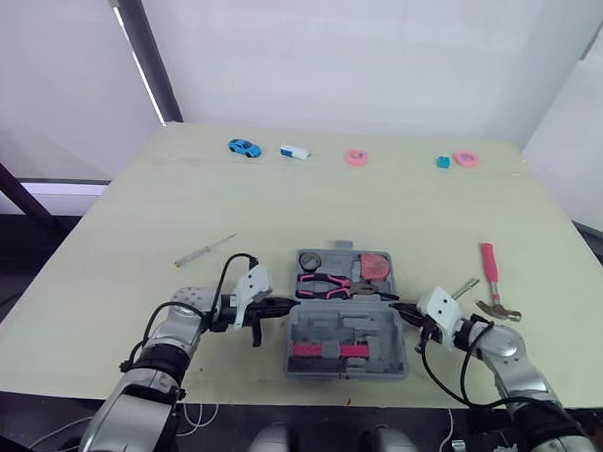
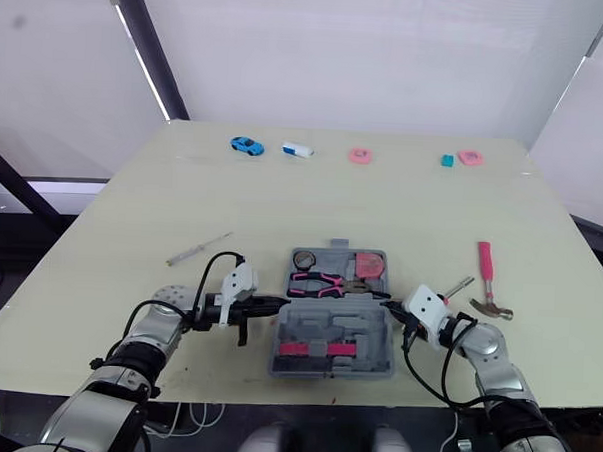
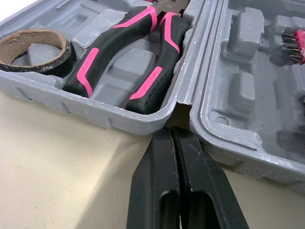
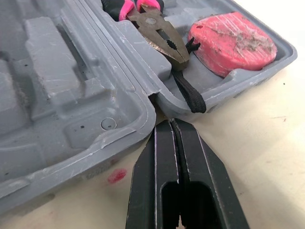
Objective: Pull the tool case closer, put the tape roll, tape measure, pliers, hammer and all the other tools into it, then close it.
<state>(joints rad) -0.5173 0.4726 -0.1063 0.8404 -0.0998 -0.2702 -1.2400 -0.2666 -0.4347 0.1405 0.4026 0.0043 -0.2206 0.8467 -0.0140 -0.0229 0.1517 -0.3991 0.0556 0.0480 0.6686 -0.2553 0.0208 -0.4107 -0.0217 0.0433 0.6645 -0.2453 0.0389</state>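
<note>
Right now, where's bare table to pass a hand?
Free: the wide band between the tool case and the far-edge toy car; also left of the screwdriver. Crowded: right of the case, around the hammer.

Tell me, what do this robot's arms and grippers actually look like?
The left arm and right arm are rounded silver-grey segments with loose black cables looping alongside. Each wrist carries a white boxy housing. The left gripper and right gripper each have two long, flat black fingers tapering toward the tips.
</note>
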